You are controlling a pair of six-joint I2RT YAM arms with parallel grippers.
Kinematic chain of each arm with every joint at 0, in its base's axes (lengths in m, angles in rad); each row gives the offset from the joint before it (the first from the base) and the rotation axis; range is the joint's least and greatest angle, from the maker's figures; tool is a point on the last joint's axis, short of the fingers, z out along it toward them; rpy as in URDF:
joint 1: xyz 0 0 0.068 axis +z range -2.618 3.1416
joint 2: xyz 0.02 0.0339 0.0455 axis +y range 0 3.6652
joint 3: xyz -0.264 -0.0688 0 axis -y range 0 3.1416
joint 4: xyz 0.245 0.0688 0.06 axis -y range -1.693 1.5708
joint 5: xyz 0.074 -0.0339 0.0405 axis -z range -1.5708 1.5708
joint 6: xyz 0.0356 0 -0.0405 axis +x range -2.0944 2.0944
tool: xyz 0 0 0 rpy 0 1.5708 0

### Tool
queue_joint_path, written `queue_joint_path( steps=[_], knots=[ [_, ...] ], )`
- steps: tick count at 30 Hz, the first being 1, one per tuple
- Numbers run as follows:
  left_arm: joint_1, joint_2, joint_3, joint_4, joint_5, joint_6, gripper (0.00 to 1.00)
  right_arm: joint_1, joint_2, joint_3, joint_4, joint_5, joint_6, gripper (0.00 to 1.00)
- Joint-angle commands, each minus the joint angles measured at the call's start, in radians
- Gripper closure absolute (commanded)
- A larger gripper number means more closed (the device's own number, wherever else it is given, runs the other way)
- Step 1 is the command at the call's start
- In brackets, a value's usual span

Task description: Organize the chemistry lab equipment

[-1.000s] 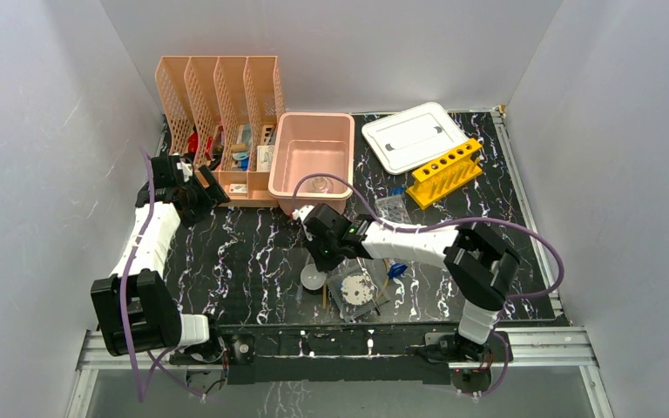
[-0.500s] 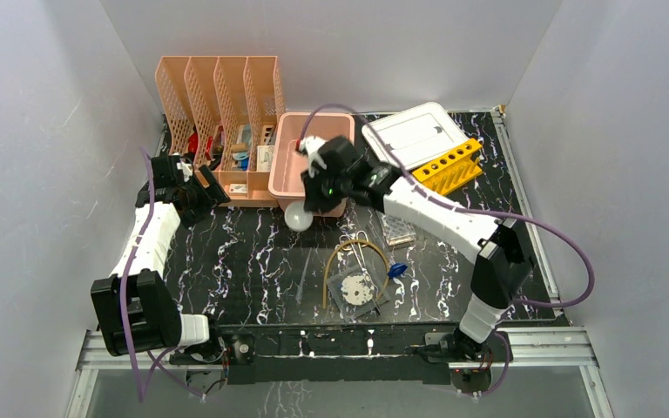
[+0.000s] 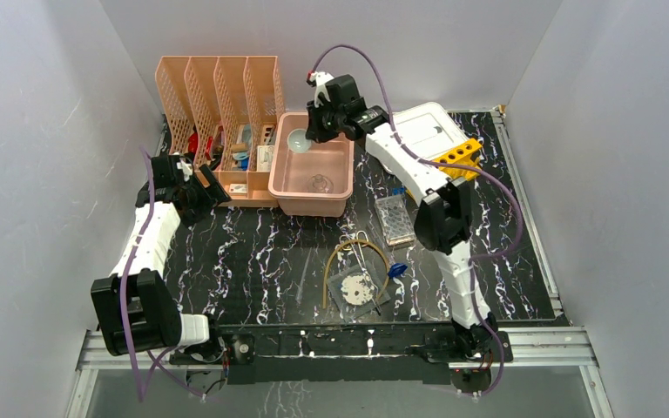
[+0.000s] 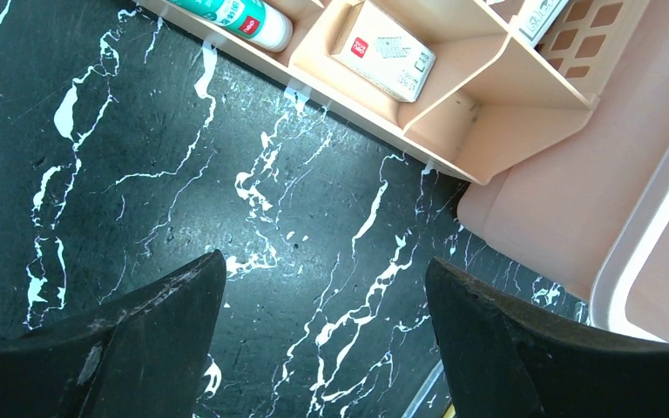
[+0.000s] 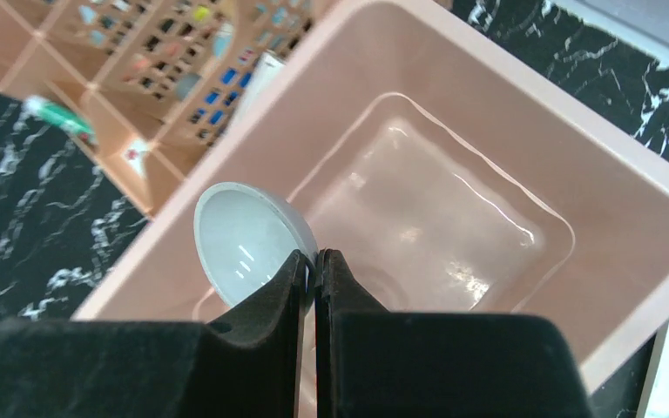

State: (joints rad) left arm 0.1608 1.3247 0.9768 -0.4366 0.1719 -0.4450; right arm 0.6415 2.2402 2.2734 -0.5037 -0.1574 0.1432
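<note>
Although the black marbled table [image 3: 253, 252] fills the top view, its far right part is partly covered by the right arm, which stretches long from its base to the far side, crossing the white lid [image 3: 431, 126] and hiding one end of the yellow tube rack [image 3: 462, 155]. The peach mesh file holder [image 3: 218, 96] stands at the far left, its contents too small to name from above; the left wrist view cuts off all but its front pockets. Just right of it sits the pink tub [image 3: 314, 205], a clear glass dish [image 3: 320, 183] faint on its floor. The left arm is folded, and the left gripper [image 4: 322, 270] hangs over bare table by the holder's front corner, fingers spread wide and empty. The right gripper [image 5: 314, 257] is above the tub's far left part, fingers pinched on the rim of the small white bowl [image 5: 244, 235], which hangs tilted over the tub. Nearer on the table lie the clear tube rack [image 3: 395, 218], the yellow rubber tube [image 3: 329, 266] bent in an arch, a square wire gauze [image 3: 357, 287] with a white round centre, thin metal tongs [image 3: 355, 252] barely legible within the arch, and the blue clip [image 3: 395, 271].
</note>
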Motion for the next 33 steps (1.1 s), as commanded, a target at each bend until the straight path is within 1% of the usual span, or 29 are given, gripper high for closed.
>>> queue_joint_path(
  steps=[1,6,9,18,28,30,31,33],
  knots=[
    [0.005,0.007,0.001,0.004,0.026,0.008,0.16,-0.027,0.089,0.089,0.044,-0.026,0.019,0.88],
    [0.005,0.028,0.006,0.005,0.035,0.008,0.16,-0.034,0.127,0.016,0.171,-0.031,0.056,0.89],
    [0.005,0.037,0.01,0.004,0.036,0.008,0.16,-0.034,0.148,0.004,0.206,-0.032,0.062,0.89],
    [0.005,0.039,0.013,0.001,0.031,0.009,0.15,-0.029,0.228,0.037,0.206,-0.046,0.02,0.88],
    [0.005,0.039,0.011,-0.001,0.03,0.011,0.15,-0.009,0.288,0.07,0.183,-0.006,-0.04,0.85],
    [0.005,0.039,0.013,0.0,0.031,0.012,0.15,-0.01,0.295,0.073,0.183,-0.005,-0.045,0.83],
    [0.005,0.039,0.013,-0.002,0.031,0.012,0.15,-0.009,0.297,0.072,0.183,-0.005,-0.046,0.8],
    [0.004,0.039,0.011,-0.002,0.029,0.012,0.15,-0.01,0.298,0.071,0.183,-0.006,-0.047,0.7]
  ],
)
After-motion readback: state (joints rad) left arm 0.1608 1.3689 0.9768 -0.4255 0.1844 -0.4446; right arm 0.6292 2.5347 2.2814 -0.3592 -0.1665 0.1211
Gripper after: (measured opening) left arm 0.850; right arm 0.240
